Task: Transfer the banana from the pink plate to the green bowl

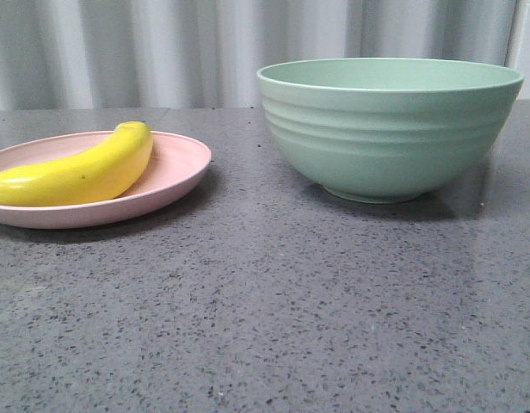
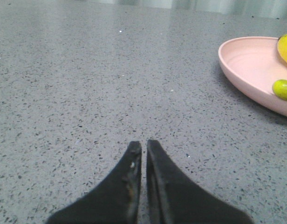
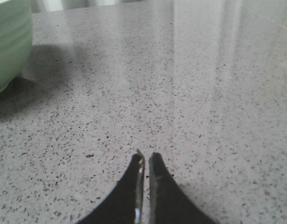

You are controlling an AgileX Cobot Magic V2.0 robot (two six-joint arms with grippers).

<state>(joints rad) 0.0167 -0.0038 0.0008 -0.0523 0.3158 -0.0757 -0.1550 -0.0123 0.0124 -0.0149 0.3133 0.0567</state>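
The yellow banana [image 1: 80, 170] lies on the pink plate [image 1: 175, 168] at the left of the table. The green bowl [image 1: 390, 129] stands empty-looking to the right, upright; its inside is hidden. In the left wrist view the plate [image 2: 248, 65] and parts of the banana [image 2: 285, 49] show at the edge. My left gripper [image 2: 143, 144] is shut and empty over bare table, apart from the plate. My right gripper [image 3: 146, 156] is shut and empty over bare table; the bowl's side [image 3: 10, 42] shows at the edge. Neither gripper shows in the front view.
The grey speckled table [image 1: 274, 301] spreads in front of the plate and bowl. A pale ribbed wall [image 1: 162, 43] stands behind the table.
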